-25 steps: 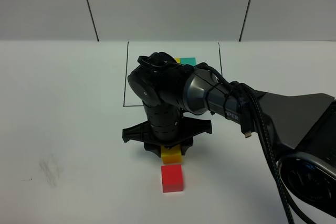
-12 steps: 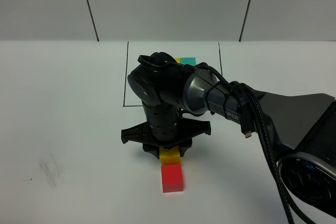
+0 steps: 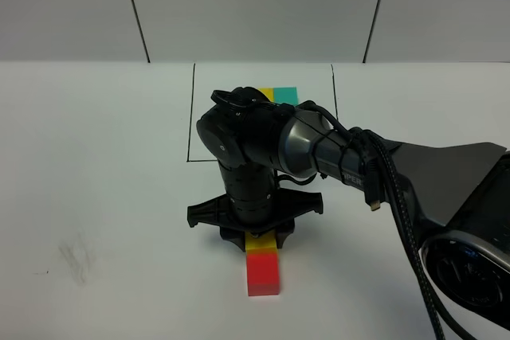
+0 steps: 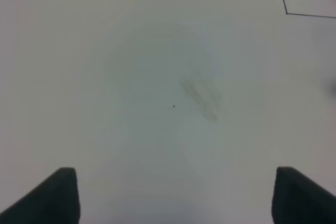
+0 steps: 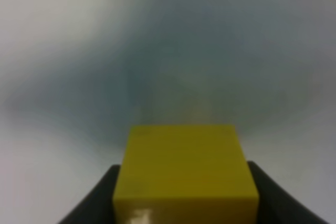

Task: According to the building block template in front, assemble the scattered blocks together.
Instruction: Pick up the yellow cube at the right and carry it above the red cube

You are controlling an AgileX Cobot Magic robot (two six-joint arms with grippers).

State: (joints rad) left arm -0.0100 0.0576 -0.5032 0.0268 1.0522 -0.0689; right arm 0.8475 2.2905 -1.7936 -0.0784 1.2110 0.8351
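My right gripper [image 3: 256, 236] reaches across to the middle of the table and is shut on the yellow cube [image 3: 259, 243], which fills the right wrist view [image 5: 186, 169] between two dark fingers [image 5: 105, 200]. This cube touches the far side of the red cube [image 3: 264, 275] on the table. The building block template [image 3: 276, 94] lies at the back inside a black drawn rectangle [image 3: 191, 117]; only its yellow and teal cubes show past the arm. The loose teal cube is hidden. My left gripper [image 4: 178, 198] hangs open over bare table.
The right arm's dark bulk [image 3: 263, 145] covers much of the framed area. A faint grey smudge [image 3: 76, 259] marks the table at the left, and it also shows in the left wrist view [image 4: 199, 95]. One corner of the black line [image 4: 286, 12] shows there too.
The right gripper has moved toward the front edge with the yellow cube, closing the gap to the red cube. More of the template now shows behind the arm. The left gripper is still.
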